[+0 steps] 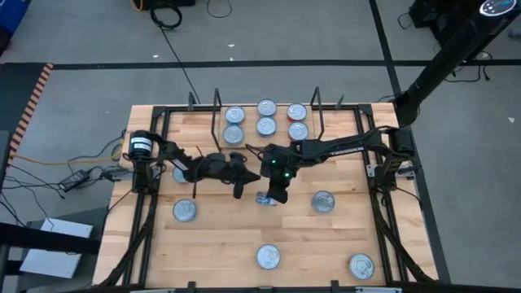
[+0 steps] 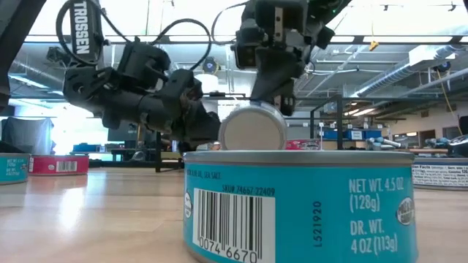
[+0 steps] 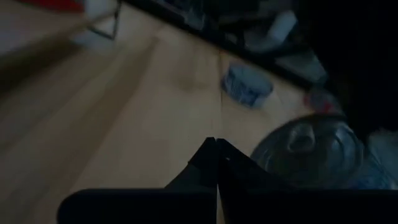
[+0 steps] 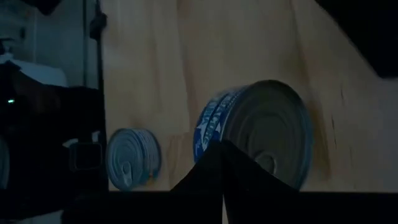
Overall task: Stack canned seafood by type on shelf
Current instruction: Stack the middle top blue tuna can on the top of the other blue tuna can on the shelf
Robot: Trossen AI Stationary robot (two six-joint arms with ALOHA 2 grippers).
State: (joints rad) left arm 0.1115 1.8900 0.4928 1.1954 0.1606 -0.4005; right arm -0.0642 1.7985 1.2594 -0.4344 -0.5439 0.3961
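While tilted on edge mid-table, blue tin (image 4: pixel 261 134) sits below right pincer (image 1: pixel 274 195); both pincers (image 3: pixel 216 163) closed, empty.

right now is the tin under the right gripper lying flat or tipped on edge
Tipped on edge: in the low view the tin shows its round silver lid face-on below the right gripper.

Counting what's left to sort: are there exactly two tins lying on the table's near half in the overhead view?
No; the high view shows four loose tins there.
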